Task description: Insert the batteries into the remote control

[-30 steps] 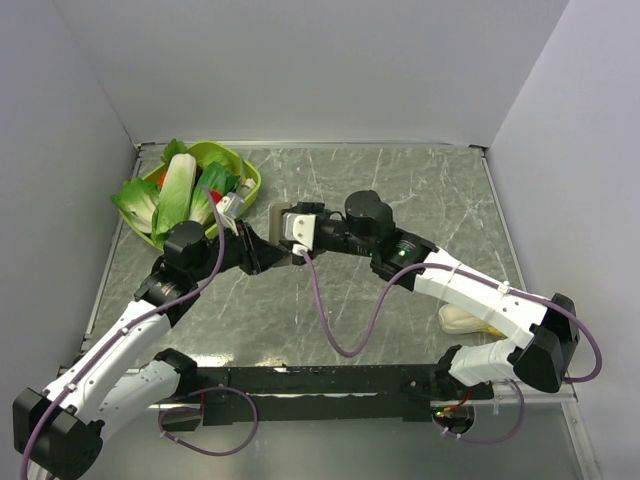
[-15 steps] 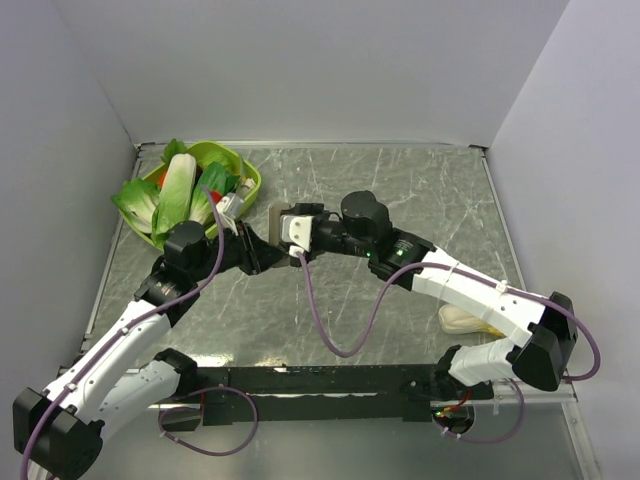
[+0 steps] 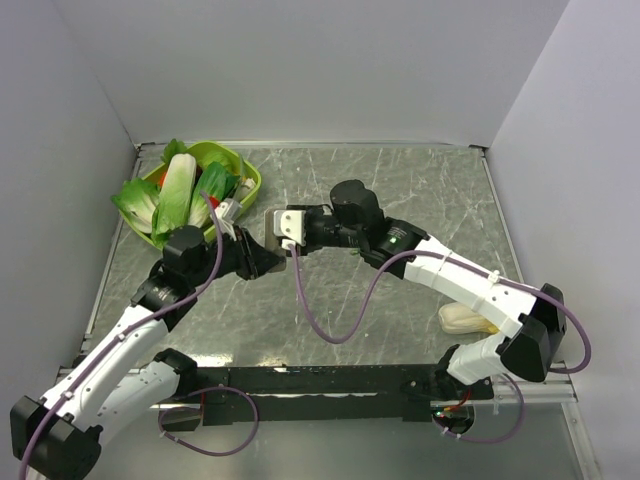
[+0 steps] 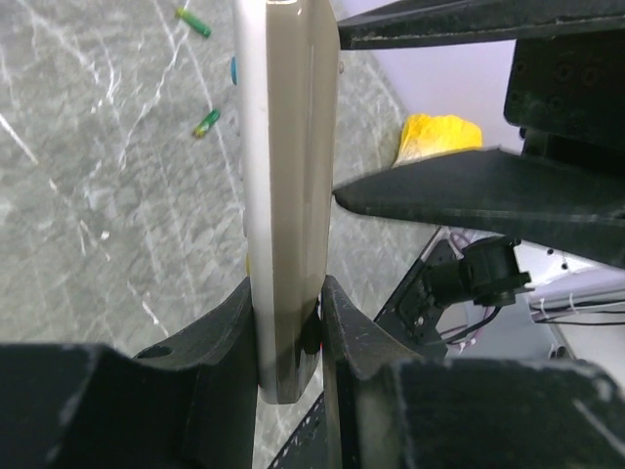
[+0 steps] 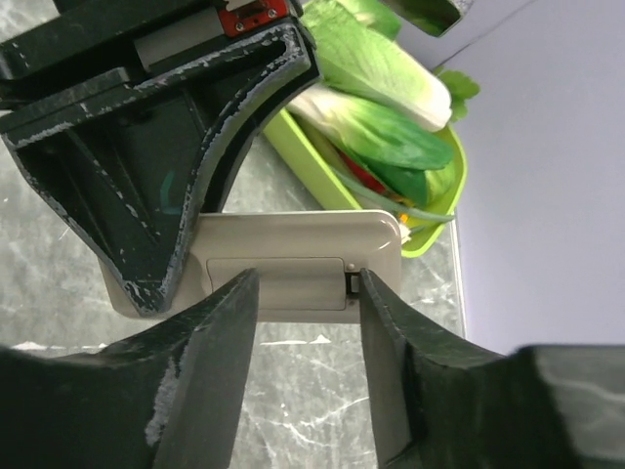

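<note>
My left gripper point(image 4: 288, 322) is shut on the near end of the remote control point(image 4: 283, 195), which it holds edge-on above the table. From above, the remote control point(image 3: 272, 222) sits between both grippers, left gripper point(image 3: 262, 256) below it. In the right wrist view its grey-brown back point(image 5: 293, 256) faces me with the battery cover showing. My right gripper point(image 5: 305, 293) is open, its fingertips point(image 5: 223, 322) straddling that cover, one at the latch end. The right gripper point(image 3: 285, 228) meets the remote from the right. Two green batteries point(image 4: 206, 122) point(image 4: 192, 21) lie on the table beyond.
A lime green bowl point(image 3: 250, 180) of leafy vegetables point(image 3: 178, 190) stands at the back left, close behind the remote. A cream-white lump with yellow point(image 3: 462, 318) lies near the right arm's base. Grey walls close in the marble table point(image 3: 420, 190).
My right arm has shifted only slightly at the remote's back and its jaws have narrowed. The left gripper keeps its hold and has shifted slightly.
</note>
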`<state>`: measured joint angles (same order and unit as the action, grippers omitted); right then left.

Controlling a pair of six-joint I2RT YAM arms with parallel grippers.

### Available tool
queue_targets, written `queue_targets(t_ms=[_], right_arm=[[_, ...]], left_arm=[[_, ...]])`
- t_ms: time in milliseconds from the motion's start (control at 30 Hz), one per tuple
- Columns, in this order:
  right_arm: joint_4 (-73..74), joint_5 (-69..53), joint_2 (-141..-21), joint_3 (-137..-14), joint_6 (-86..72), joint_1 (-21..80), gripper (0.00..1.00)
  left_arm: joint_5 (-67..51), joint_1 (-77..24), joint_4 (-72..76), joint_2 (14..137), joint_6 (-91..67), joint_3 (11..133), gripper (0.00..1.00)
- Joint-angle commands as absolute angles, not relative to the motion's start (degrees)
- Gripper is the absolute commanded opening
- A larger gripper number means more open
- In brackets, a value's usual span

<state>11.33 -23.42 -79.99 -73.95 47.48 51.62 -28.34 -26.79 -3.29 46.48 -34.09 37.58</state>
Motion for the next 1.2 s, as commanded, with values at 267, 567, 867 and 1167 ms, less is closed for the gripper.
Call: queue_targets(t_ms=[267,567,867,1167], right_arm=[[21.89,-29.7,-82.62,-72.6,44.48,52.29,0.32],[17.59,-29.97,-82.97,-70.49,42.19,52.21,0.25],[3.62,-23.13,-75.85,-64.6,40.34,52.29,0.46],[-9.57,-17.76,-74.7,-61.44,40.61,52.21,0.67]], left_arm=[[-21.01,-27.51,4.66,45.26,-31.64,38.58,0.02],[-21.71,-27.51,5.36,47.9,-30.41,36.92,0.02],[-22.23,-27.51,1.58,48.34,-29.44,35.77,0.02],[-27.07,-27.51,1.32,48.34,-29.88,35.6,0.02]])
